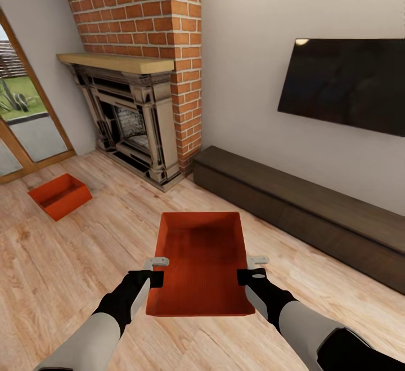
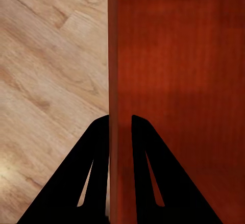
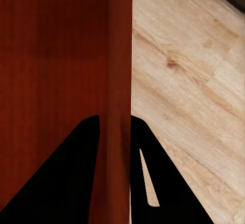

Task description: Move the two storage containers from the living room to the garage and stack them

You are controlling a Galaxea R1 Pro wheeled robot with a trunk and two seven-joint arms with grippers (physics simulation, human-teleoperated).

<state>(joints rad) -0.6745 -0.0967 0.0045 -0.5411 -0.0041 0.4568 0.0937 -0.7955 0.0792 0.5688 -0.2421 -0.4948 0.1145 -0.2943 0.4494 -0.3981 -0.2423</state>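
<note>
We clamp left end effector (image 1: 156,269) and right end effector (image 1: 251,268) on the near container's (image 1: 199,264) side walls, keeping it level for carrying.

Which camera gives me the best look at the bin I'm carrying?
The head view: it shows the whole held bin between the left tool and right tool. The wrist views show just one side wall each, pinched between the fingers.

— What do we see of our arms?
— Pale grey forearms, black wrists; the left gripper (image 1: 158,270) and right gripper (image 1: 254,267) carry light grey tips and black wedge-shaped fingers (image 2: 89,178).
</note>
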